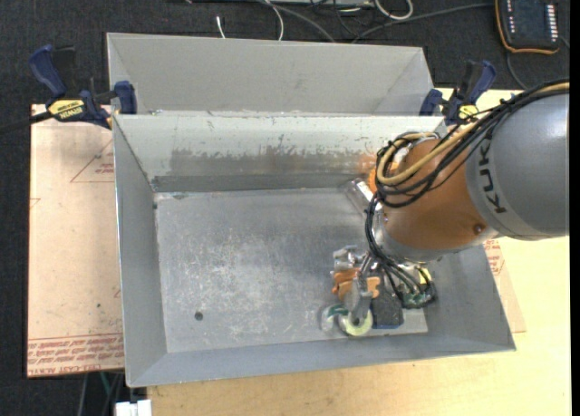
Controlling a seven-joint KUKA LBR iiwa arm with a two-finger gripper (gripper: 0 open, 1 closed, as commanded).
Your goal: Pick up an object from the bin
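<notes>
My gripper (364, 280) is low in the bin's front right part, right over a small heap of loose things. Directly under it lies a pale green ring-shaped thing (352, 322) near the front wall. A dark blue-black block (388, 313) lies just to its right. A small orange piece (342, 284) sits against the gripper's left side. A green and yellow thing (420, 293) peeks out at the right, partly hidden under the arm. Whether anything is held is hidden by the gripper's own body.
The arm with its orange cover and cables reaches in from the right and covers the bin's right side. The bare grey floor stretches across the left and middle of the bin, with sloping walls all round.
</notes>
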